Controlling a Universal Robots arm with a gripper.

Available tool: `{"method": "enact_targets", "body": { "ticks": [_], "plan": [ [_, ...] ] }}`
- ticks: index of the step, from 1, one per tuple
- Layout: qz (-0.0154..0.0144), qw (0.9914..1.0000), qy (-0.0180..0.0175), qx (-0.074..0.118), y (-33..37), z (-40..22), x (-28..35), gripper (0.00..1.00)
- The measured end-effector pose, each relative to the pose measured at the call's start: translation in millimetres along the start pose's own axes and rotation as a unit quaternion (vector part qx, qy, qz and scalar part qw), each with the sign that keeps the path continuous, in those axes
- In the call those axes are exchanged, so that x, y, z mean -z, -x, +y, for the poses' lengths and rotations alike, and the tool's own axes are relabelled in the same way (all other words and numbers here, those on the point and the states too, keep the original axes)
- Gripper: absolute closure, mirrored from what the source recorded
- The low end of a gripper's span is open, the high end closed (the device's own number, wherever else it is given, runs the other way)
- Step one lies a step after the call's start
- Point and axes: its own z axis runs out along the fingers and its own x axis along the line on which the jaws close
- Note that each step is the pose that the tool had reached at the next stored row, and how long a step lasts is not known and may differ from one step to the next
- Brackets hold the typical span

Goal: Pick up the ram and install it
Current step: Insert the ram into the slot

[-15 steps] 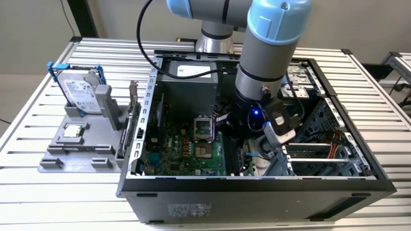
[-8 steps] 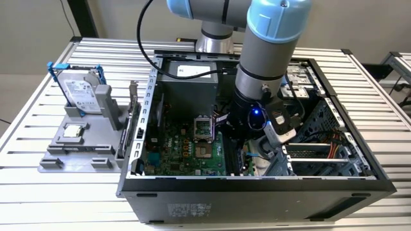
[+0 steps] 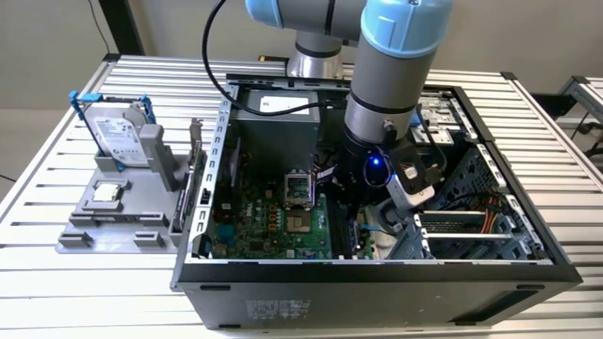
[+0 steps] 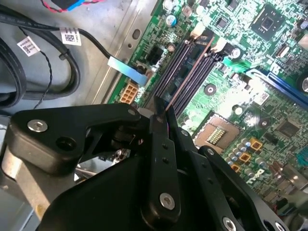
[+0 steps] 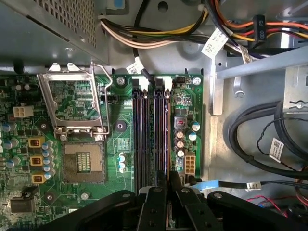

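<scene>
The ram (image 4: 191,76) shows edge-on as a thin dark stick standing upright along the outermost black memory slot (image 5: 164,134) of the green motherboard (image 5: 120,144). In the first wrist view the ram (image 5: 167,144) lines up with that slot; I cannot tell whether it is fully seated. My gripper (image 4: 161,113) is shut on the middle of the ram, with a black finger on either side of it. In the first wrist view the gripper (image 5: 168,182) sits over the slot's middle. In the exterior view the gripper (image 3: 361,214) reaches down inside the open computer case (image 3: 377,272).
The open processor socket (image 5: 83,161) with its raised metal frame lies beside the slots. Cable bundles (image 5: 250,134) and the drive cage crowd the other side. Outside the case, a grey fixture (image 3: 113,226) holds a silver hard drive (image 3: 123,138) and a small processor chip (image 3: 109,191).
</scene>
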Motion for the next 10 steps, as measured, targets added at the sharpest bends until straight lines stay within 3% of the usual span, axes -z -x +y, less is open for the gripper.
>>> {"method": "enact_targets", "body": {
  "ticks": [10],
  "plan": [
    [-0.0001,1.0,-0.0025,0.001,-0.1,3.1,0.2,1.0]
  ]
}}
